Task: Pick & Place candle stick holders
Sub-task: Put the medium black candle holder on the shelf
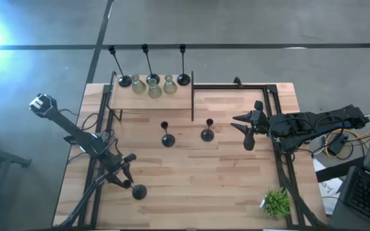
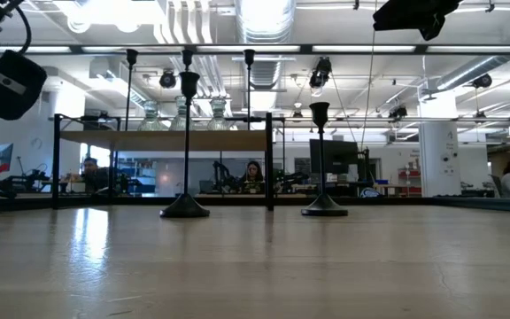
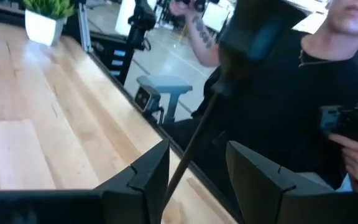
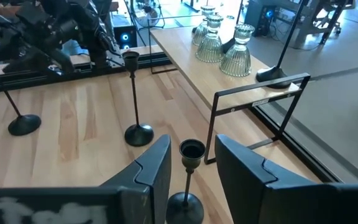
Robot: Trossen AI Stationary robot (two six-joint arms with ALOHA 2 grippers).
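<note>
My left gripper point(image 1: 126, 168) stands near the table's near left and is part open around a black candle holder point(image 1: 139, 191). Two more black holders stand on their round bases mid-table, one point(image 1: 166, 138) left of the other point(image 1: 207, 133). My right gripper point(image 1: 244, 127) is open and empty. It hovers high, right of the second holder, which shows between its fingers in the right wrist view point(image 4: 190, 152). On the far-left wooden shelf point(image 1: 172, 99) stand three tall black holders point(image 1: 184, 78) and three pale-green glass ones point(image 1: 154, 88). My left gripper has the holder's thin stem point(image 3: 182, 165) between its two parted fingers, which lie across the stem. The holder stands upright, with its round base point(image 3: 253, 28) flat on the table.
A small potted plant point(image 1: 276, 202) stands at the near right corner. A black metal frame point(image 1: 236, 86) runs along the shelf and the table's right side. A person in black point(image 3: 303, 93) stands just beyond the near edge. Bare wood lies between the mid-table holders and the near edge.
</note>
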